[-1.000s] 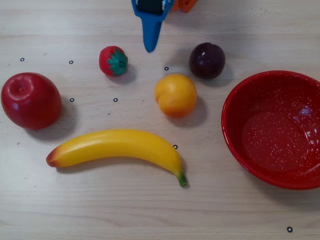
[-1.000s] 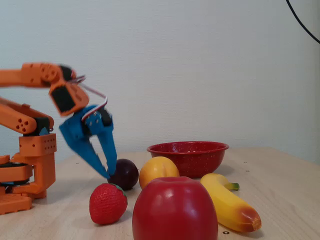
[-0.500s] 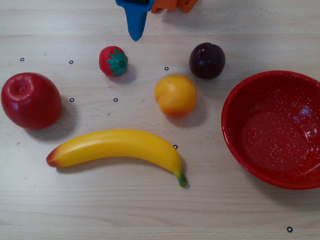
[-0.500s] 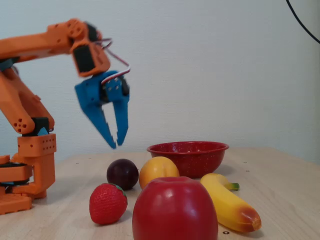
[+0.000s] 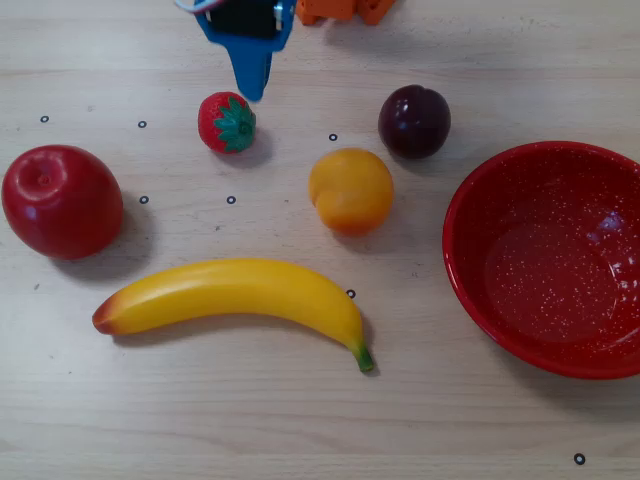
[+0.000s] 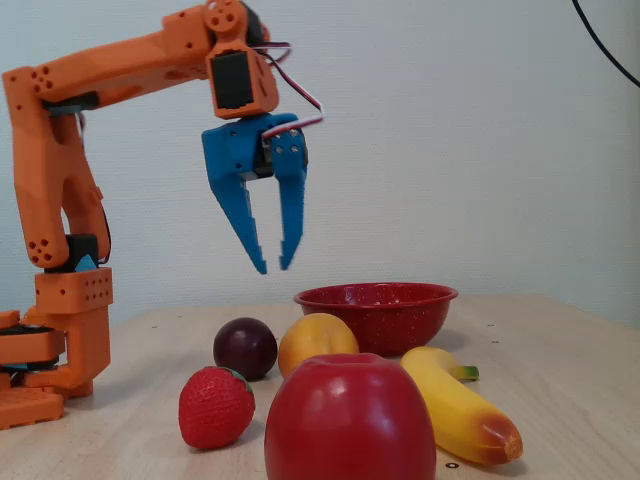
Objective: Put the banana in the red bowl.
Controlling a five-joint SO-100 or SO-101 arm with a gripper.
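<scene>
High above the desk (image 5: 300, 430) my tool (image 6: 272, 268) hangs empty, jaws narrowly parted. Below, the banana (image 5: 235, 295) lies left of the red bowl (image 5: 470, 290) in the overhead view; apple (image 5: 60, 200), strawberry (image 5: 227, 122), peach (image 5: 350, 190) and plum (image 5: 414, 120) lie around it.

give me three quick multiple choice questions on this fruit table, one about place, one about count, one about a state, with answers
1. In the overhead view, where does the long yellow toy banana lie?
A. inside the red speckled bowl
B. on the wooden table, left of the bowl
C. on top of the red apple

2. How many fruits are on the table?
A. three
B. five
C. seven

3. What is the blue two-finger gripper doing?
A. hanging in the air, jaws slightly apart, holding nothing
B. clamped on the banana
C. resting in the bowl

Answers:
1 B: the banana lies on the table, apart from the red bowl.
2 B: banana, apple, strawberry, orange fruit, plum.
3 A: the gripper hangs above the fruit, empty.
</scene>
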